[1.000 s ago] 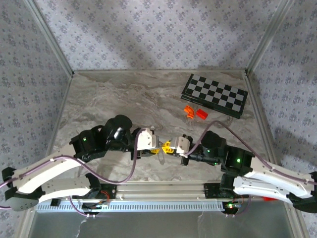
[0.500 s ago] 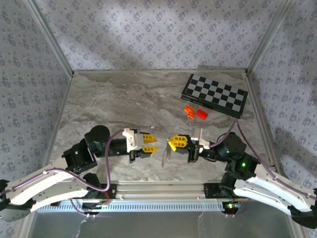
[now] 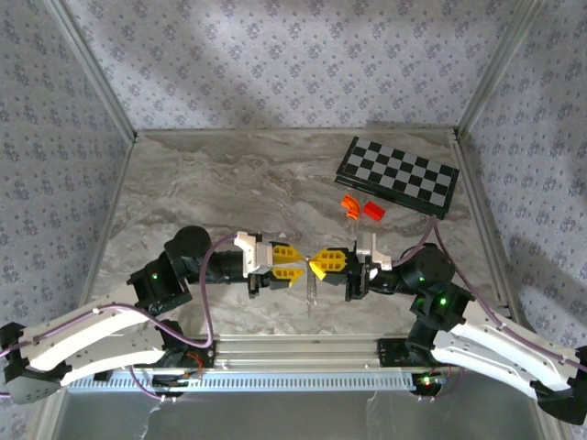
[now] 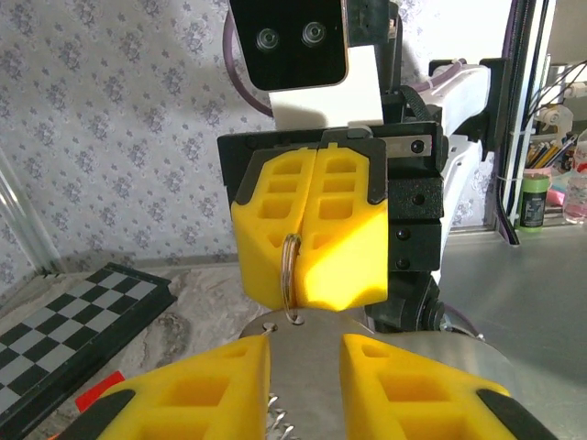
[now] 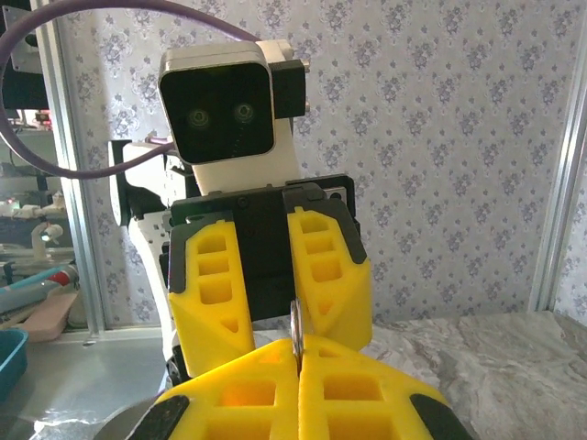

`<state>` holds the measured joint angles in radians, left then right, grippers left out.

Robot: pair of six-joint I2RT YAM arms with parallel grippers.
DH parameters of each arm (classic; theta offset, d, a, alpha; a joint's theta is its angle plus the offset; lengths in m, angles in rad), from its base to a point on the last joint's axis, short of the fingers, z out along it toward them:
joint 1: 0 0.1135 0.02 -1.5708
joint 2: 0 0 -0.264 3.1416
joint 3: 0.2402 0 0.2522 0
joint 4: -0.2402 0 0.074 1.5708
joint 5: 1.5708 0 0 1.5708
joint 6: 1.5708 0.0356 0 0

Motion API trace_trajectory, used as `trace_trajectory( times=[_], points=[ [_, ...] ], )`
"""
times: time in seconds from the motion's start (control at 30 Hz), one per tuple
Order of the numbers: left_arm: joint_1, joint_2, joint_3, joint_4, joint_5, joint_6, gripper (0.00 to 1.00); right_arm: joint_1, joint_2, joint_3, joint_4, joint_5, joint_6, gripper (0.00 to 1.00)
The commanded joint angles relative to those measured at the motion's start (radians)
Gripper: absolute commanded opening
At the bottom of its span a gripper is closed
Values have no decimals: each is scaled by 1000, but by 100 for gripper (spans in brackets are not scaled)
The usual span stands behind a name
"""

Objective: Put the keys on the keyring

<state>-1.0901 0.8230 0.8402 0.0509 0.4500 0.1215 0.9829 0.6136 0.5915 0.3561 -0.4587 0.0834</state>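
Since half a second back: the left gripper (image 3: 292,263) has pushed rightward and the gap to the right gripper (image 3: 317,265) has shut; yellow tips now nearly meet. A full second back both wrists were rolled over and sat lower toward the rail; now they lie level, nose to nose.

Room: meeting point hangs over the near-middle of the marble table (image 3: 229,183), close to the front rail (image 3: 293,346). Open marble to the far side and left. Chessboard (image 3: 396,176) at the far right corner; orange-red blocks (image 3: 349,205) just in front of it, well apart from both grippers.

Left wrist view: left jaws partly apart, closing on the keys (image 4: 304,367), a flat silvery plate between the two yellow fingers, hole end up. The keyring (image 4: 292,270), a thin loop, passes through that hole and stands edge-on in the right gripper, whose fingers are pressed fully together on it. Right wrist view agrees: the loop's edge pokes up from the seam of the closed pads.

A pale strand (image 3: 312,291) hangs below the junction in the top view; too thin to tell whether it belongs to key or ring. A bit of coil (image 4: 280,426) shows under the plate.
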Motion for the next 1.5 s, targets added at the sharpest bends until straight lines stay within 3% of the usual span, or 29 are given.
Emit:
trace_trajectory(
  times=[0.0, 0.5, 0.63, 0.8, 1.03, 1.23, 1.47],
  points=[
    [5, 2, 60, 45, 40, 0, 24, -8, -2, 5, 56, -24, 19, 0],
    [4, 50, 77, 76, 69, -6, 15, -17, -20, -11, 49, -29, 25, 0],
    [4, 54, 84, 65, 75, 0, 0, -19, -23, -15, 39, -29, 24, 0],
    [4, 53, 113, -22, 62, 38, 0, -20, -40, 18, -70, 19, -23, 0],
    [4, 69, 211, -268, 17, 127, 0, 28, -46, 125, -406, 138, -191, 23],
    [4, 88, 266, -416, -5, 151, 0, 85, -10, 157, -479, 207, -260, 27],
    [3, 103, 282, -486, -32, 183, 0, 112, -3, 145, -441, 205, -254, 30]
  ],
)
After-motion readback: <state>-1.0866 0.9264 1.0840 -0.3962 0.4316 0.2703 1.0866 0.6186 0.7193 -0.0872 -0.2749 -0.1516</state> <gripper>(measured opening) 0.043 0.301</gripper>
